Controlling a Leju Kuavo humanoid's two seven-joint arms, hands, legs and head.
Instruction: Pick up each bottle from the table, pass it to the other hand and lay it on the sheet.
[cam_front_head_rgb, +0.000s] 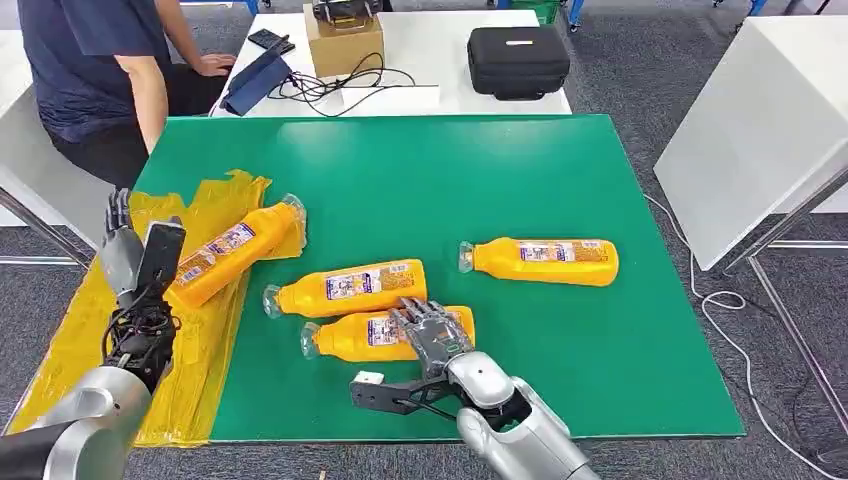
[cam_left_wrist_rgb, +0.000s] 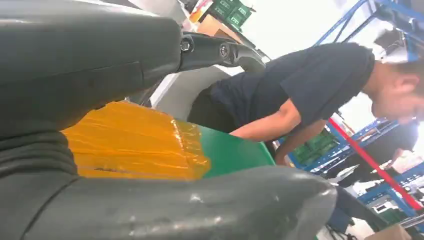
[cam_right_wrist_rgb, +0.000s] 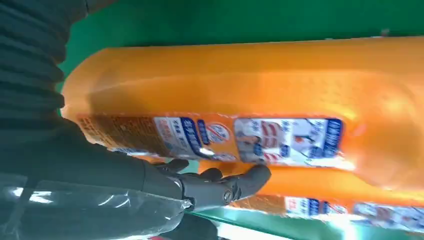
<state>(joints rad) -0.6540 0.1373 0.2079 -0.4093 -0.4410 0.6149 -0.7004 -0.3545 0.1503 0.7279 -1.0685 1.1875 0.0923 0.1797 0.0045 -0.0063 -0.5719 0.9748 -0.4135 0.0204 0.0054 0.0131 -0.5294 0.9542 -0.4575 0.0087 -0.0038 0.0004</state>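
Several orange bottles lie on their sides on the green table (cam_front_head_rgb: 450, 170). One bottle (cam_front_head_rgb: 235, 250) lies on the yellow sheet (cam_front_head_rgb: 215, 330) at the left, which is also in the left wrist view (cam_left_wrist_rgb: 130, 145). Two bottles (cam_front_head_rgb: 345, 288) (cam_front_head_rgb: 540, 260) lie free on the green. My right hand (cam_front_head_rgb: 432, 335) rests its fingers over the nearest bottle (cam_front_head_rgb: 350, 338), with the thumb stretched out apart on the near side. In the right wrist view the fingertips (cam_right_wrist_rgb: 235, 182) reach between that bottle (cam_right_wrist_rgb: 260, 90) and its neighbour. My left hand (cam_front_head_rgb: 135, 255) is raised over the sheet, holding nothing.
A person (cam_front_head_rgb: 100, 70) sits at the table's far left corner, seen close in the left wrist view (cam_left_wrist_rgb: 300, 95). Behind stands a white table with a cardboard box (cam_front_head_rgb: 343, 42), cables and a black case (cam_front_head_rgb: 518, 60). Another white table (cam_front_head_rgb: 760, 130) stands at the right.
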